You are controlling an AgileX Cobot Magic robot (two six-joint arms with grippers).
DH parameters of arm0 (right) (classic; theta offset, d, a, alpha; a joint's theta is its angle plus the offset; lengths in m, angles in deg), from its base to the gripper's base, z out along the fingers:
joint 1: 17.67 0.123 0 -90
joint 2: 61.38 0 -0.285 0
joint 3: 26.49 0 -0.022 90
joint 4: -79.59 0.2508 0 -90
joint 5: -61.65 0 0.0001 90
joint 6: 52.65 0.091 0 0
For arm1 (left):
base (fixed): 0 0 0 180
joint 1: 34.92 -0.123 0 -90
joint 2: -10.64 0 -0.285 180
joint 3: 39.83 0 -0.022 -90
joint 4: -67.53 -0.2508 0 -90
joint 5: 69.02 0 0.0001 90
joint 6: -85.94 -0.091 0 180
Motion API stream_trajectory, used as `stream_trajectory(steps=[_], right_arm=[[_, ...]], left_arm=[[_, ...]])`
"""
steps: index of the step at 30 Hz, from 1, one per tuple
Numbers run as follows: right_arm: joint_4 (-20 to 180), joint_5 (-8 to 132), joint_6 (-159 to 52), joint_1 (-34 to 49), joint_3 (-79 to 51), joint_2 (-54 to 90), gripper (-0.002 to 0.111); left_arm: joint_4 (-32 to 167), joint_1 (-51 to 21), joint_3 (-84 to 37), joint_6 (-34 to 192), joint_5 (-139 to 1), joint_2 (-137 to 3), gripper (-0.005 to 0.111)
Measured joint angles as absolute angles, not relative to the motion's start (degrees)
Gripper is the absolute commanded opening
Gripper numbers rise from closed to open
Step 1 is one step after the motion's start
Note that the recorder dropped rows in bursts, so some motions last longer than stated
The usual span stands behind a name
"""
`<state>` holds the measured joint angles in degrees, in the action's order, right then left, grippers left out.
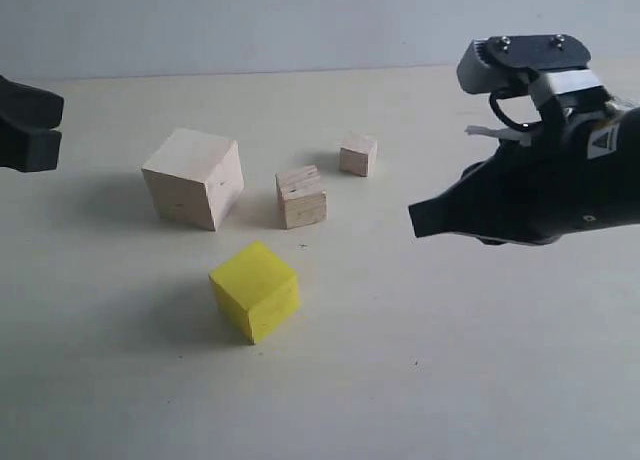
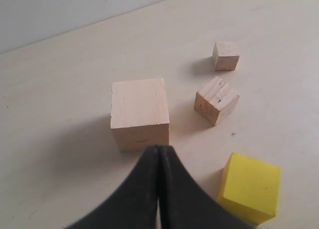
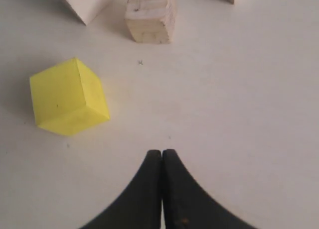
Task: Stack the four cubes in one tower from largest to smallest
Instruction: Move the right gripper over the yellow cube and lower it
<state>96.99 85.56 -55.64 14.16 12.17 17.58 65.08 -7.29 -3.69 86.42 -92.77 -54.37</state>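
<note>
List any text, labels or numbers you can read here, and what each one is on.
No readable words or numbers in any view.
Right arm: small white triangle sign, too small and blurred to read.
Table: a tiny cross-shaped mark, no text.
Large pale cube, yellow cube, mid-size wood cube, smallest cube: bare faces, no print.

The largest cube, left of centre, is pale bare wood, smooth and matt. The mid-sized cube and smallest cube show rougher, grainier wood — unpainted. The yellow cube has an even matt coat.
</note>
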Motion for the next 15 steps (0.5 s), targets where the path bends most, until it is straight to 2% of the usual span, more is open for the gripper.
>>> stream_trajectory(steps=[8, 12, 15], right_arm=[[107.47, 79.4, -57.82, 14.26, 11.35, 18.65, 0.0], [109.81, 83.19, -66.78, 14.65, 5.38, 21.17, 0.001], [110.55, 88.3, -73.5, 16.35, -0.93, 24.01, 0.008]], left_arm=[[65.08, -7.29, -3.78, 86.42, -95.34, -54.37, 0.0], [65.08, -7.29, -3.78, 86.42, -98.49, -54.37, 0.0], [65.08, -7.29, -3.78, 86.42, -100.01, -54.37, 0.0]])
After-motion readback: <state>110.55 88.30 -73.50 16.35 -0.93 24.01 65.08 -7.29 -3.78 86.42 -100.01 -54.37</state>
